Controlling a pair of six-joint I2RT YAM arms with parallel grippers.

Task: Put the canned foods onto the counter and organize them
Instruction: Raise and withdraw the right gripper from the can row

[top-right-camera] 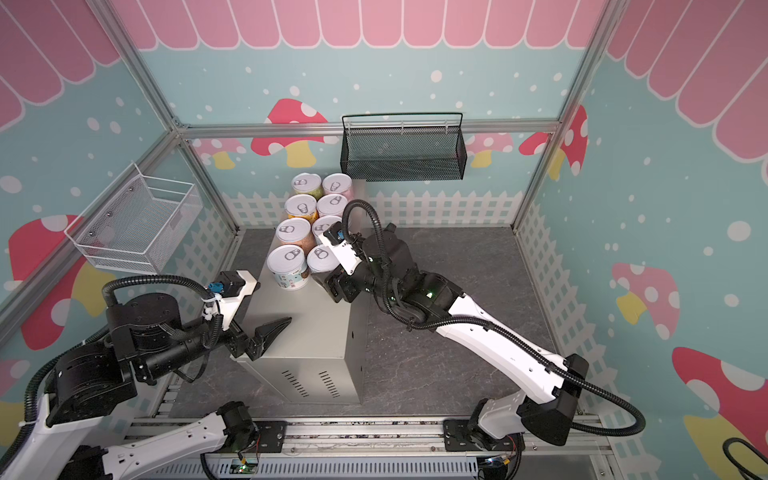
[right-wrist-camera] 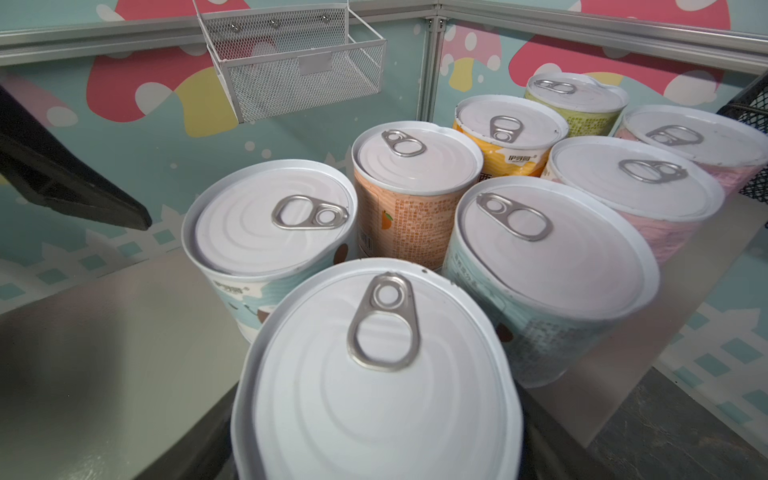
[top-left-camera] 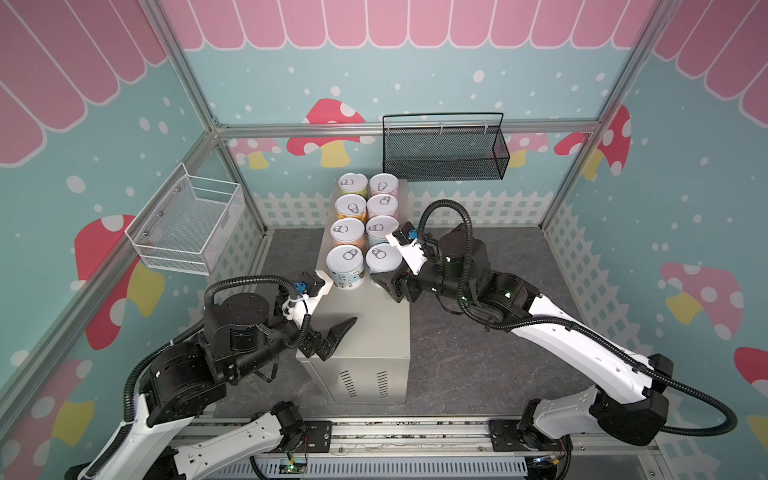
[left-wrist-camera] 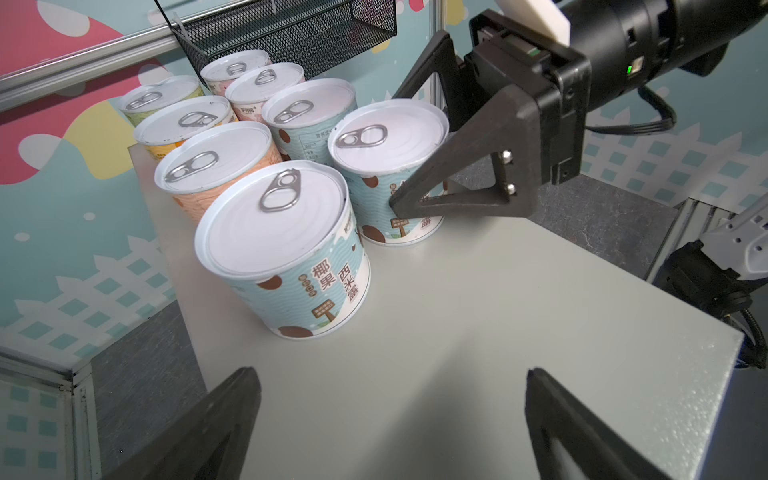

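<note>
Here, your eight canned foods (right-wrist-camera: 415, 166) stand upright on the counter (top-left-camera: 376, 332), silver pull-tab lids facing up, packed in two rows of four on its far half. Both rows run along the counter's long axis, from the back wall toward the end with the vent slits (top-left-camera: 365, 382), which faces the arms' bases.

In both top views the left-hand row starts with the green can (top-left-camera: 352, 184) farthest back. Then come the yellow can (top-left-camera: 351, 207), the orange can (top-left-camera: 347, 231) and the front left can (top-left-camera: 345, 264), light blue. The right-hand row holds two pink cans (top-left-camera: 383, 184) at the back, then a light blue one, then the front right can (top-left-camera: 381, 254), also light blue. The ring pulls lie at differing angles from can to can.

Your right gripper (left-wrist-camera: 397, 151) reaches in from the counter's right side and straddles the front right can. One finger (left-wrist-camera: 457, 166) lies across the label on its near side and the other sits behind it. You cannot tell whether they press the can or merely bracket it.

Your left gripper (top-left-camera: 337, 338) hovers over the bare near half of the counter top. Its fingers are spread wide, holding nothing, and point toward the cans, clear of the front left can.

The black mesh basket (top-left-camera: 444, 153) hangs on the back rail beyond the rows. The white wire basket (top-left-camera: 187, 224) hangs on the left wall.
</note>
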